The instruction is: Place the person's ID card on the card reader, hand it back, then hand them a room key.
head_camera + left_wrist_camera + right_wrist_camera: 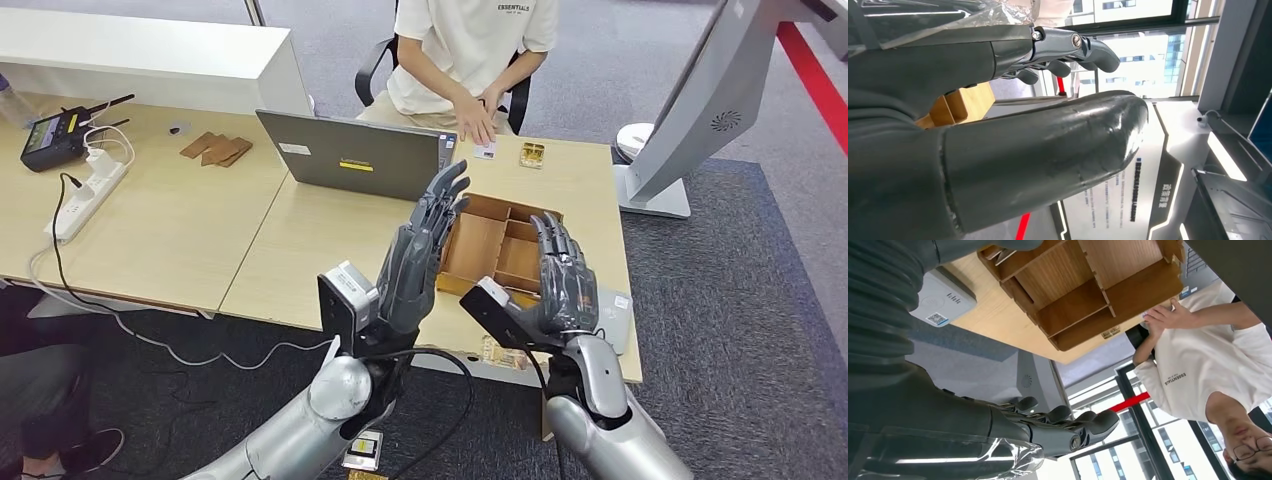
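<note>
A person in a white T-shirt (470,40) sits at the far side of the table and rests a hand (478,122) beside a small white card (486,150) lying on the tabletop. A white card reader (612,318) (940,297) lies at the table's near right edge. My left hand (425,250) (1048,165) is raised with fingers stretched out, holding nothing. My right hand (560,275) (998,430) is up beside it, fingers apart and empty. Both hover in front of a wooden compartment box (497,245) (1088,295). A small gold item (532,153) lies near the card.
A grey laptop (350,155) stands left of the box. Further left lie wood pieces (215,148), a power strip (85,195) with cables and a black handset (55,135). A large grey screen on a stand (700,100) rises at the right.
</note>
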### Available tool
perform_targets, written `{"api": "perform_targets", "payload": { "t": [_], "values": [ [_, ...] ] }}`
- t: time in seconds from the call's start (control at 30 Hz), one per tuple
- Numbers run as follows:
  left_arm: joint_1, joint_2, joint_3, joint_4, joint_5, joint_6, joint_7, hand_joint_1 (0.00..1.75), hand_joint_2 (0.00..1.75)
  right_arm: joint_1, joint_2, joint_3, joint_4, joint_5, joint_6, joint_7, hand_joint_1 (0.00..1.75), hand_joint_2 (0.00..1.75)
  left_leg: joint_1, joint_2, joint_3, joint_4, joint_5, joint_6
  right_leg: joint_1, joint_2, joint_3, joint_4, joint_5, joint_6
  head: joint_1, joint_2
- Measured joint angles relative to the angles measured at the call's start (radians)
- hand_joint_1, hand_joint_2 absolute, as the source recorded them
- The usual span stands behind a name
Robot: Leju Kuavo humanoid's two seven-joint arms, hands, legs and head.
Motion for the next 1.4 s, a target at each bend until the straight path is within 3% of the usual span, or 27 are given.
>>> {"api": "perform_targets", "payload": {
  "t": [0.37,1.4],
  "values": [
    [-0.001,0.001,-0.001,-0.007,0.019,0.018,-0.010,0.00,0.00,-0.001,0.048,0.025,0.110,0.156,0.017,0.022,0.00,1.75,0.000,0.000,0.000,0.000,0.000,0.000,0.000,0.000,0.000,0.000,0.000,0.000,0.000,0.000],
    [-0.012,0.025,-0.021,-0.030,0.047,0.040,-0.013,0.00,0.00,-0.115,0.137,0.063,0.415,0.114,-0.038,0.025,0.00,1.75,0.000,0.000,0.000,0.000,0.000,0.000,0.000,0.000,0.000,0.000,0.000,0.000,0.000,0.000]
  ]
}}
